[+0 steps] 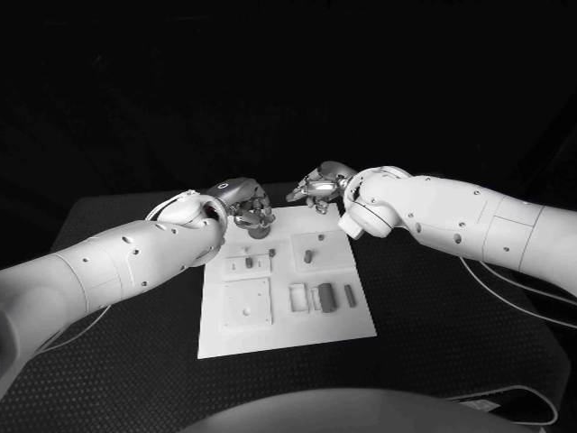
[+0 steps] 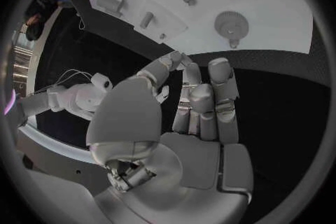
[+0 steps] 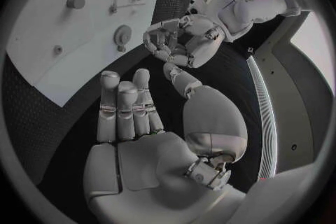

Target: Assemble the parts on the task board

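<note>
While flat on table (image 1: pixel 471 311), task board (image 1: pixel 286 337) lengthwise front-to-back.

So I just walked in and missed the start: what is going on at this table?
A two-armed robot is working over a flat white task board on a black table. Its silver left hand and silver right hand both hover at the board's far end, fingers partly curled, holding nothing. Small grey parts lie on the board, none being touched.
</note>
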